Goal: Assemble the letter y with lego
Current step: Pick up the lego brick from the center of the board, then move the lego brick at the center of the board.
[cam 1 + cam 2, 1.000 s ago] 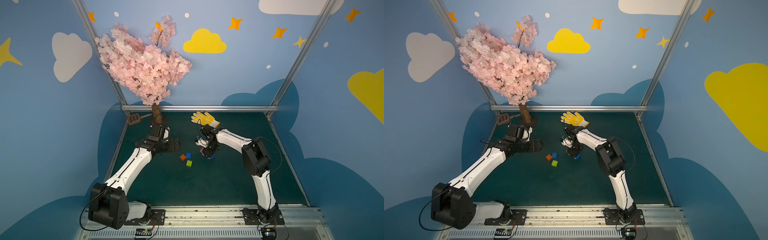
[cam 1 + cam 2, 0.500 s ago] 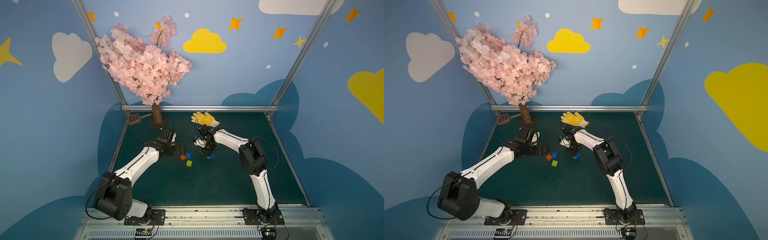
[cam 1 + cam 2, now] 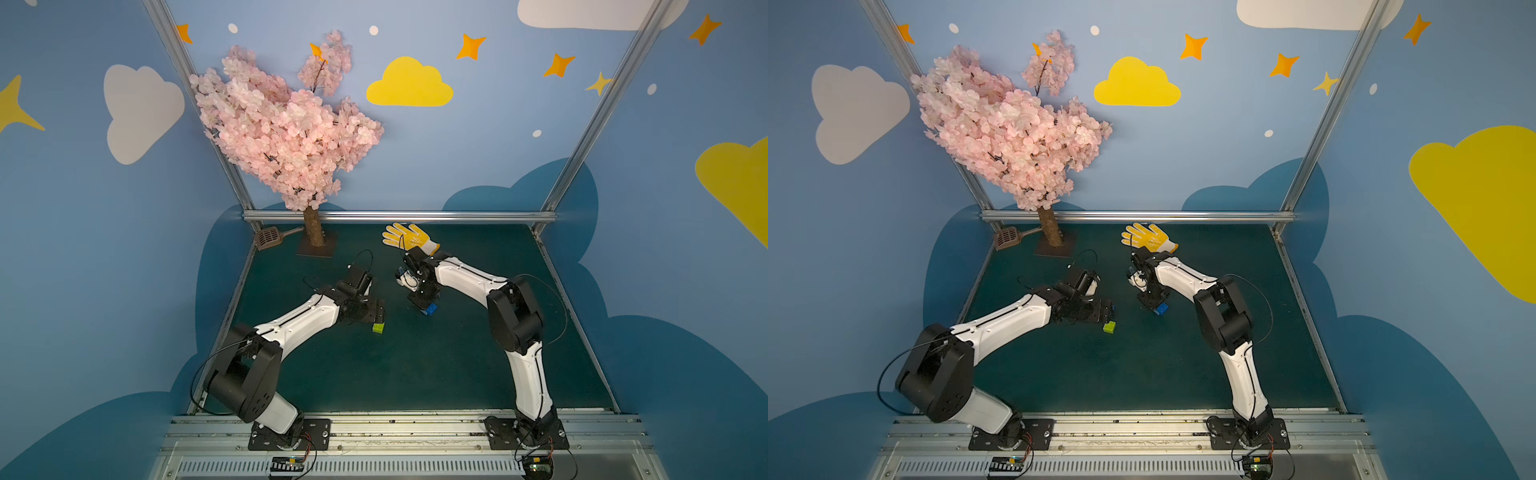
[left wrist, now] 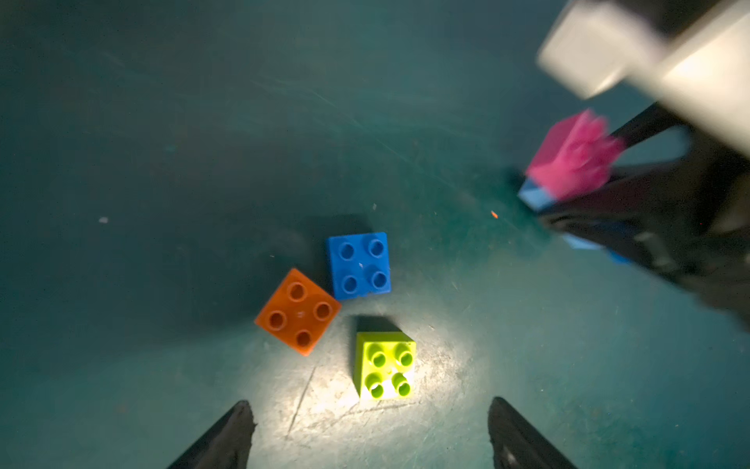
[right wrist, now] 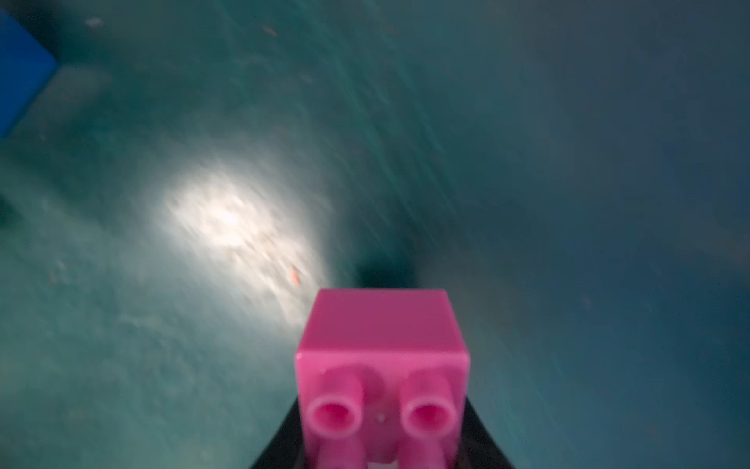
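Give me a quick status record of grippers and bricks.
left gripper: open, empty, over the loose bricks
right gripper: shut on pink brick
loose, studs up: orange brick, blue brick, green brick
light blue brick: right by pink brick, partly hidden; cannot tell if joined

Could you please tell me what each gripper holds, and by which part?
Right gripper: pink brick, jaws on its opposite sides. Left gripper: nothing, jaws open.

An orange studded plastic brick [image 4: 298, 312] touches a dark blue studded brick [image 4: 359, 266] on a green bench [image 4: 162, 142]; a lime green studded brick [image 4: 385, 364] sits just beside them, ahead of the wide-apart left gripper [image 4: 369, 434].
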Controlling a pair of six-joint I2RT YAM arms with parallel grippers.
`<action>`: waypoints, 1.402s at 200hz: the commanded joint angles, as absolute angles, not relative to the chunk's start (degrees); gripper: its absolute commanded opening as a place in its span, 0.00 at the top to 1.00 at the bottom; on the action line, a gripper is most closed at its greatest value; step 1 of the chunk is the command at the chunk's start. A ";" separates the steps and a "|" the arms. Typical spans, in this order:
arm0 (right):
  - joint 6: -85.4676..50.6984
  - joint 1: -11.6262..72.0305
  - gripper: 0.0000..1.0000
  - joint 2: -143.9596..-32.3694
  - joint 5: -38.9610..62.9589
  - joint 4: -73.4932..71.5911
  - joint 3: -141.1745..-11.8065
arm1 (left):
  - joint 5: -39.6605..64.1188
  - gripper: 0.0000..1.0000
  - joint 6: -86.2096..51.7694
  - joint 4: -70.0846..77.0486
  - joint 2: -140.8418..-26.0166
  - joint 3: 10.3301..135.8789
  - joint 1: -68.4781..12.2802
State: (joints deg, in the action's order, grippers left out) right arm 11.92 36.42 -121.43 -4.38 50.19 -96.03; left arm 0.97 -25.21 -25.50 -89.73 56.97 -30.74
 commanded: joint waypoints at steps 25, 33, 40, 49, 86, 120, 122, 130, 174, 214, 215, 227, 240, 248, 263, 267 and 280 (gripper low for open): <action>7.30 32.15 1.00 -110.59 -6.69 50.54 -90.93 | -2.19 0.22 -24.35 -28.17 -94.97 60.69 -34.54; 6.77 31.83 1.00 -109.62 -7.11 50.51 -90.20 | -2.92 0.24 -24.09 -28.62 -95.86 61.30 -35.09; 6.60 31.52 1.00 -108.86 -6.66 50.60 -89.56 | -3.44 0.26 -24.00 -29.20 -96.56 61.83 -35.54; 6.34 31.31 1.00 -107.96 -6.22 50.41 -88.85 | -4.06 0.27 -23.98 -29.59 -97.43 62.29 -36.13; 5.26 31.29 1.00 -105.62 -5.52 50.28 -87.74 | -5.72 0.31 -24.84 -30.28 -100.44 63.42 -37.35; 5.18 31.47 1.00 -104.76 -5.59 50.90 -87.71 | -5.62 0.41 -26.18 -30.33 -101.76 63.82 -37.79; 5.14 31.53 1.00 -104.70 -5.53 50.96 -87.76 | -5.62 0.41 -26.30 -30.37 -101.84 63.86 -37.79; 5.25 31.62 1.00 -104.53 -5.47 51.10 -87.63 | -5.93 0.43 -26.70 -30.35 -102.07 63.93 -37.93; 4.77 32.52 0.99 -103.19 -6.23 51.89 -87.19 | -7.11 0.53 -29.07 -30.20 -104.42 64.68 -38.68; 3.70 33.46 0.99 -100.96 -5.28 53.26 -87.36 | -9.07 0.62 -31.39 -31.18 -106.68 66.25 -39.89; 3.65 33.47 0.99 -100.89 -5.32 53.26 -87.36 | -9.02 0.63 -31.47 -31.23 -106.73 66.30 -39.94; 3.09 33.80 0.99 -100.48 -5.71 53.69 -87.36 | -8.85 0.66 -31.99 -31.85 -106.76 67.18 -40.79; 2.79 34.06 0.99 -100.42 -6.12 54.11 -87.35 | -9.05 0.66 -33.06 -32.47 -106.70 68.11 -42.53; 2.41 34.10 0.99 -100.50 -6.81 54.52 -87.56 | -9.16 0.66 -33.65 -33.14 -106.98 68.90 -43.82; 1.97 34.18 0.99 -100.63 -7.32 55.16 -87.89 | -10.13 0.66 -35.67 -34.99 -107.46 70.21 -46.06; 1.73 34.23 0.99 -100.63 -7.57 55.39 -88.01 | -9.84 0.66 -36.07 -35.07 -107.51 70.38 -46.48; 1.56 34.22 0.99 -100.53 -7.88 55.72 -88.33 | -8.83 0.66 -37.52 -35.07 -107.70 70.27 -47.48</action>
